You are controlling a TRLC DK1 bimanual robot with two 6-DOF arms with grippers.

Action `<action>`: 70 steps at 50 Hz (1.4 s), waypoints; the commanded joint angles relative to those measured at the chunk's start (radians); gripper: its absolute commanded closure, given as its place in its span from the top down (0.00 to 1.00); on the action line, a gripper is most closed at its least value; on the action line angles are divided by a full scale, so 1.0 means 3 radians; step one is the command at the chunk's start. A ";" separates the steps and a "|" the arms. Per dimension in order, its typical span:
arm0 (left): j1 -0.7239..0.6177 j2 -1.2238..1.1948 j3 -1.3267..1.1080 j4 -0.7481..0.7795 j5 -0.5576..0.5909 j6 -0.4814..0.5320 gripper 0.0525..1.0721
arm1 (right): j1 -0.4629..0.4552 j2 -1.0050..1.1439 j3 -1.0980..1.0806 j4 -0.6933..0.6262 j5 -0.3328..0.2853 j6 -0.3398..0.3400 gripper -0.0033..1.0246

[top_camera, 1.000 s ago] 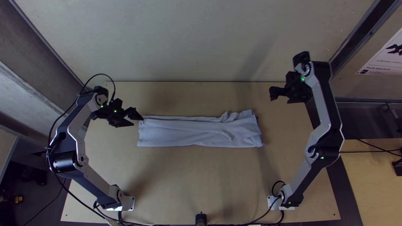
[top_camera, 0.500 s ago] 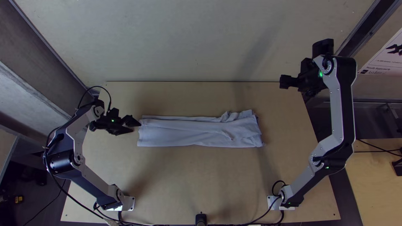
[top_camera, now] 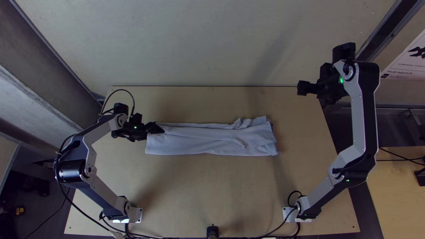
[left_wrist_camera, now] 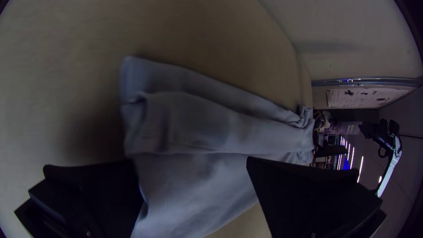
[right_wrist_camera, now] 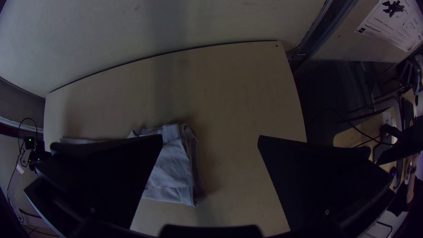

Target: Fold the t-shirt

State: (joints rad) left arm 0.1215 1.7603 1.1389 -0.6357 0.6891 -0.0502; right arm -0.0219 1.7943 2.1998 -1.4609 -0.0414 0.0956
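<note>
The light blue-grey t-shirt [top_camera: 208, 140] lies folded into a long flat strip across the middle of the table, its right end somewhat rumpled. Over its upper left corner is my left gripper [top_camera: 158, 128]. In the left wrist view, the left gripper [left_wrist_camera: 194, 176] is open, with the shirt's end [left_wrist_camera: 185, 132] lying between and beyond its fingers. My right gripper [top_camera: 301, 88] is held high over the table's far right corner, away from the cloth. In the right wrist view, the right gripper [right_wrist_camera: 210, 152] stands open with bare tabletop between its fingers, and the shirt [right_wrist_camera: 169, 169] partly behind one of them.
The wooden table [top_camera: 199, 190] has a pale wall [top_camera: 203, 44] along its far edge. Cables [top_camera: 168, 237] run along the near edge. A dark frame and another wooden surface [top_camera: 398, 190] lie to the right. A printed sheet [top_camera: 409, 62] hangs at the upper right.
My left gripper first drew back slightly left, then came right over the shirt's corner. The right arm has swung outward to the right. The shirt lies as before.
</note>
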 commanded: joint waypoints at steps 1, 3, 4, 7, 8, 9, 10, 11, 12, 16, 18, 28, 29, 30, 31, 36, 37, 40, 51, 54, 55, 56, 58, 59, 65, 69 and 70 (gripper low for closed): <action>-0.0221 0.0115 -0.0217 -0.0028 -0.0068 -0.0196 0.95 | -0.0009 -0.0147 -0.0174 -0.0065 -0.0005 -0.0032 0.97; -0.0287 0.0105 -0.0207 -0.0013 -0.0068 -0.0247 0.95 | -0.0009 -0.0162 -0.0215 -0.0065 -0.0005 -0.0027 0.97; -0.0323 0.0105 -0.0197 -0.0008 -0.0068 -0.0283 0.95 | -0.0009 -0.0172 -0.0240 -0.0065 -0.0005 -0.0027 0.97; -0.0436 0.0105 -0.0176 -0.0003 -0.0088 -0.0344 0.95 | -0.0009 -0.0203 -0.0307 -0.0065 -0.0005 -0.0027 0.97; -0.0477 0.0099 -0.0166 0.0002 -0.0088 -0.0370 0.95 | -0.0009 -0.0213 -0.0322 -0.0065 -0.0005 -0.0022 0.97; -0.0517 0.0099 -0.0156 -0.0003 -0.0098 -0.0400 0.95 | -0.0009 -0.0218 -0.0333 -0.0065 -0.0005 -0.0022 0.97; -0.0553 0.0105 -0.0145 0.0002 -0.0109 -0.0421 0.95 | -0.0009 -0.0228 -0.0353 -0.0065 -0.0010 -0.0022 0.97; -0.0594 0.0105 -0.0135 0.0007 -0.0124 -0.0441 0.95 | -0.0009 -0.0234 -0.0368 -0.0065 -0.0010 -0.0017 0.97; -0.0630 0.0105 -0.0130 0.0018 -0.0150 -0.0462 0.95 | -0.0009 -0.0244 -0.0389 -0.0065 -0.0010 -0.0017 0.97; -0.0778 0.0105 -0.0110 0.0079 -0.0282 -0.0559 0.95 | -0.0009 -0.0280 -0.0465 -0.0039 -0.0010 -0.0017 0.97; -0.0840 0.0110 -0.0099 0.0079 -0.0308 -0.0595 0.95 | -0.0009 -0.0305 -0.0517 -0.0024 -0.0010 -0.0017 0.97; -0.1111 0.0161 -0.0033 0.0079 -0.0692 -0.0728 0.89 | 0.0002 -0.0510 -0.0926 0.0155 -0.0031 0.0004 0.97; -0.1126 0.0166 -0.0028 0.0079 -0.0722 -0.0753 0.85 | 0.0002 -0.0540 -0.0977 0.0176 -0.0036 0.0004 0.97; -0.1141 0.0176 -0.0023 0.0079 -0.0758 -0.0789 0.79 | 0.0007 -0.0561 -0.1018 0.0196 -0.0036 0.0009 0.97; -0.1146 0.0191 -0.0012 0.0079 -0.0799 -0.0799 0.73 | 0.0007 -0.0581 -0.1059 0.0206 -0.0036 0.0009 0.97; -0.1182 0.0197 -0.0007 0.0079 -0.1019 -0.0809 0.28 | 0.0022 -0.0684 -0.1243 0.0283 -0.0036 0.0014 0.97; -0.1182 0.0191 -0.0002 0.0079 -0.1060 -0.0815 0.19 | 0.0022 -0.0699 -0.1268 0.0288 -0.0036 0.0014 0.97; -0.1177 0.0176 -0.0007 0.0079 -0.1085 -0.0820 0.03 | 0.0022 -0.0740 -0.1340 0.0319 -0.0041 0.0014 0.97; -0.0978 0.0089 0.0023 0.0012 -0.1116 -0.0850 0.03 | 0.0017 -0.0852 -0.1570 0.0436 -0.0061 0.0029 0.97; -0.0881 0.0028 0.0049 -0.0044 -0.1126 -0.0830 0.03 | 0.0022 -0.0857 -0.1585 0.0447 -0.0067 0.0029 0.97; -0.0850 0.0002 0.0059 -0.0069 -0.1126 -0.0809 0.03 | 0.0022 -0.0863 -0.1590 0.0452 -0.0067 0.0029 0.97; -0.0814 -0.0008 0.0080 -0.0105 -0.1136 -0.0789 0.03 | 0.0022 -0.0863 -0.1606 0.0467 -0.0067 0.0029 0.97; -0.0742 -0.0039 0.0120 -0.0182 -0.1147 -0.0733 0.03 | 0.0022 -0.0878 -0.1631 0.0508 -0.0067 0.0029 0.97; -0.0707 -0.0054 0.0141 -0.0233 -0.1157 -0.0712 0.03 | 0.0022 -0.0883 -0.1647 0.0518 -0.0067 0.0029 0.97; -0.0446 -0.0095 0.0325 -0.0555 -0.1198 -0.0482 0.03 | 0.0027 -0.0914 -0.1728 0.0595 -0.0061 0.0029 0.96; -0.0226 -0.0120 0.0458 -0.0744 -0.1254 -0.0313 0.03 | 0.0032 -0.0944 -0.1820 0.0692 -0.0061 0.0024 0.96; -0.0165 -0.0120 0.0489 -0.0795 -0.1264 -0.0257 0.03 | 0.0032 -0.0955 -0.1846 0.0723 -0.0061 0.0029 0.96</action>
State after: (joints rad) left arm -0.0067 1.7508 1.2369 -0.8101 0.3424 -0.2005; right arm -0.0200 1.5429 1.6905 -1.2697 -0.0570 0.0963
